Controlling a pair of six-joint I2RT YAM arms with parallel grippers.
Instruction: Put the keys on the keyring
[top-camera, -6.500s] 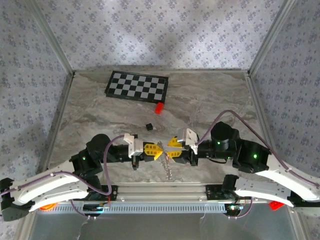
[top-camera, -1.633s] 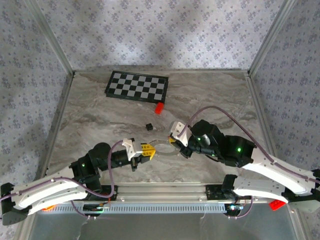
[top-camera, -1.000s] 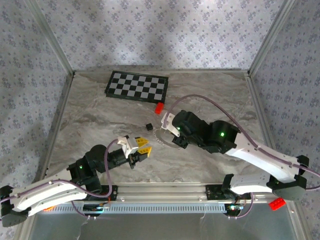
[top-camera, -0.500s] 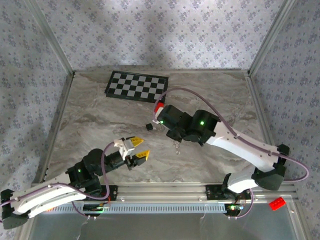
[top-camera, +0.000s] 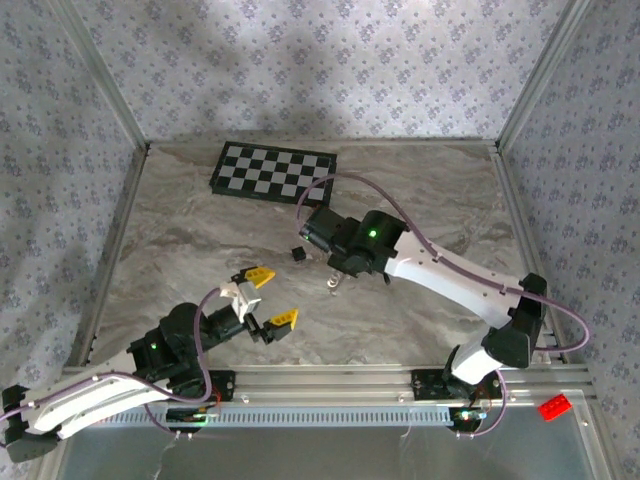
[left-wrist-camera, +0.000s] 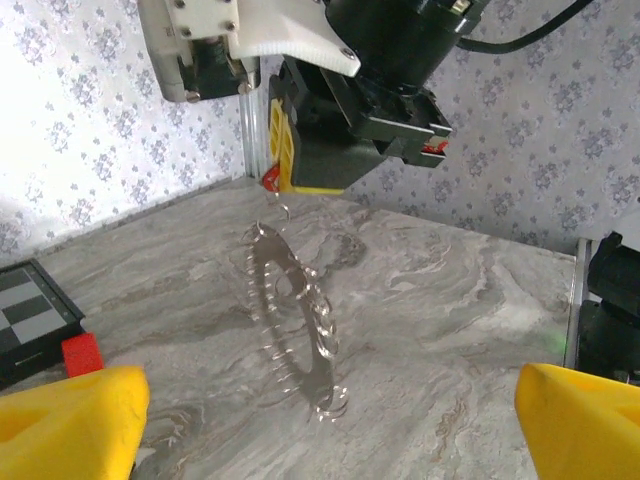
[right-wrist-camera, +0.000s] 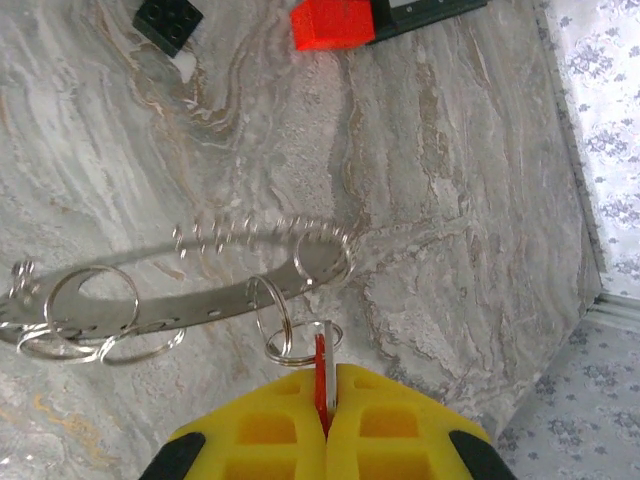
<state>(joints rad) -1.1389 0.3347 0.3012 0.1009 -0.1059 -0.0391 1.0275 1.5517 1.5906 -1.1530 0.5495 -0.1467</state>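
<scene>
Right gripper (right-wrist-camera: 325, 405) is clamped on the red key (right-wrist-camera: 320, 360); the keyring (right-wrist-camera: 190, 290) hangs from it by small rings, tilted over the marble table (top-camera: 200, 230). Black cube (right-wrist-camera: 167, 20) and red block (right-wrist-camera: 333, 22) lie just beyond it, near the checkerboard (top-camera: 275, 172). Left gripper (top-camera: 270, 297) stands apart, wider than half a second ago; the right arm has stretched farther out

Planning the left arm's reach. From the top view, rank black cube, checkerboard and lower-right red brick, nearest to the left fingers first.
From the left fingers:
1. black cube, just ahead, slightly right.
2. checkerboard, well ahead, at the back.
3. red brick, far off to the right, nearer the camera.
</scene>
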